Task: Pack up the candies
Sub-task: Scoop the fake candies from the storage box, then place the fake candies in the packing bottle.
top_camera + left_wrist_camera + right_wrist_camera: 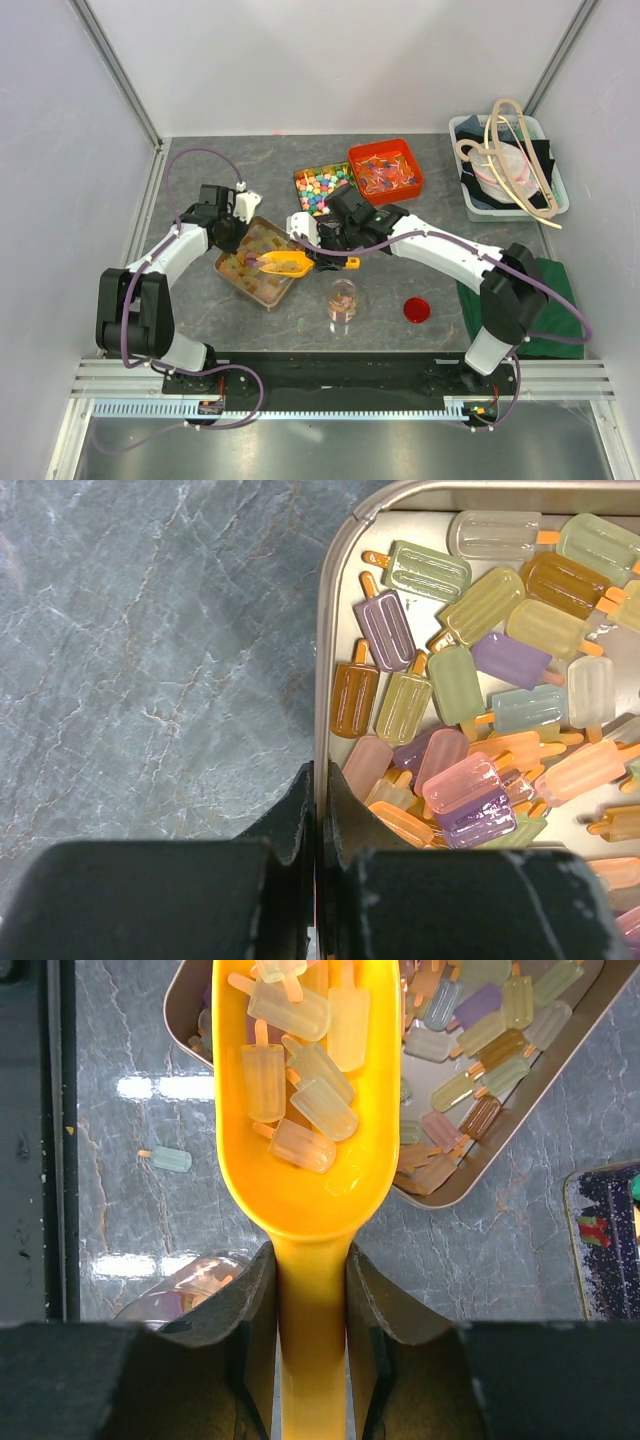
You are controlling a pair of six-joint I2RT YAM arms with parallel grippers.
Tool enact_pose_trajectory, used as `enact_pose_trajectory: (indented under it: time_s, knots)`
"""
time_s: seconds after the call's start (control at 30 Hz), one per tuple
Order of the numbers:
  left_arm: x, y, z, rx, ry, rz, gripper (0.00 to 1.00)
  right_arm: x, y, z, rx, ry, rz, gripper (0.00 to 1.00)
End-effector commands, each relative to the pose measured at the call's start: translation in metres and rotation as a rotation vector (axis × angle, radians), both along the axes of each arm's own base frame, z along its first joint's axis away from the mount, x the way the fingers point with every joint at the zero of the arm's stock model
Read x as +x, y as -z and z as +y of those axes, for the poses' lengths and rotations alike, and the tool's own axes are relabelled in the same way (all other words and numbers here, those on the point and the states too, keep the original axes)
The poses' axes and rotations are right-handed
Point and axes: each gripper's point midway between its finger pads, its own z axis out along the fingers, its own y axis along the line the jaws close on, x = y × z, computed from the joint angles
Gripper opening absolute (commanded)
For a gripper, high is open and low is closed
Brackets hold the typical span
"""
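Currently: left gripper (318, 785) fingers pressed together on the rim of the metal tray (325, 630), pinching its wall. Most candies (456, 683) lie piled in that tray. Right gripper (311, 1260) is clamped on the handle of the yellow scoop (300, 1210). The scoop bowl carries several candies and reaches over the tray's corner. One stray candy (170, 1159) lies on the table (150, 680), near the glass jar (342, 298)

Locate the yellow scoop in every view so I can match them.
Top external: yellow scoop at centre, over the metal tray's right side.
Left wrist: not in view.
Right wrist: fills the centre, handle in the right tool.
Shared landmark: the metal tray.
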Motion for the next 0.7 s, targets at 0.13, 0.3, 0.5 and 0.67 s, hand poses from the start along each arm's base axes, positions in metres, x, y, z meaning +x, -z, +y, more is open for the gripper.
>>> enact_pose_trajectory:
  time_s: [0.13,0.3,0.5,0.67]
  knots:
    - [0.015,-0.023,-0.014,-0.079,0.016,-0.050,0.02,0.002,-0.062,0.008,0.165,-0.060,-0.048,0.00]
    - [0.012,-0.022,-0.015,-0.086,0.018,-0.039,0.02,0.007,-0.079,0.003,0.215,-0.053,-0.036,0.00]
    - [0.013,-0.023,-0.016,-0.089,0.024,-0.037,0.02,0.010,-0.090,0.004,0.243,-0.050,-0.032,0.00]
    - [0.013,-0.024,-0.017,-0.093,0.026,-0.037,0.02,0.020,-0.091,0.001,0.216,-0.019,-0.068,0.00]
